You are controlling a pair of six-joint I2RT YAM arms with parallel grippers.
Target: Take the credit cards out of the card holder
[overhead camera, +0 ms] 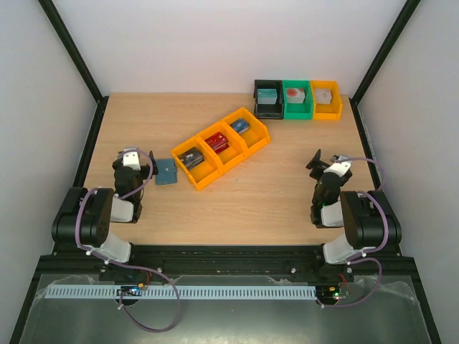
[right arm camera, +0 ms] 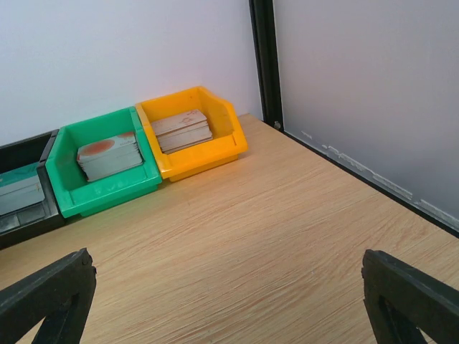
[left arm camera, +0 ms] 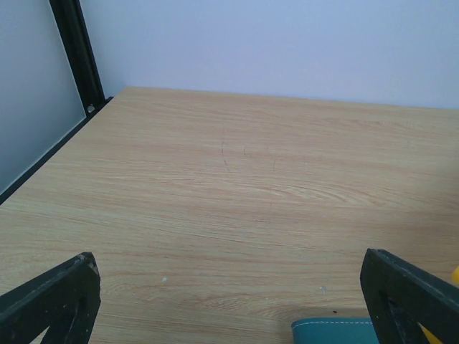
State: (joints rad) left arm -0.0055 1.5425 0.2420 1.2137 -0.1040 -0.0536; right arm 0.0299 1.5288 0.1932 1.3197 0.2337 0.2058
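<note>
Wide-open, empty left gripper, teal card holder just right of it; right gripper likewise wide, empty; overhead and right wrist show credit cards binned beyond; wooden table, white walls

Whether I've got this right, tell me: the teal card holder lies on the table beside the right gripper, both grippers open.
One thing is wrong: the teal card holder lies on the table beside the left gripper, not the right gripper, as the top external view shows. Both grippers are open.
</note>
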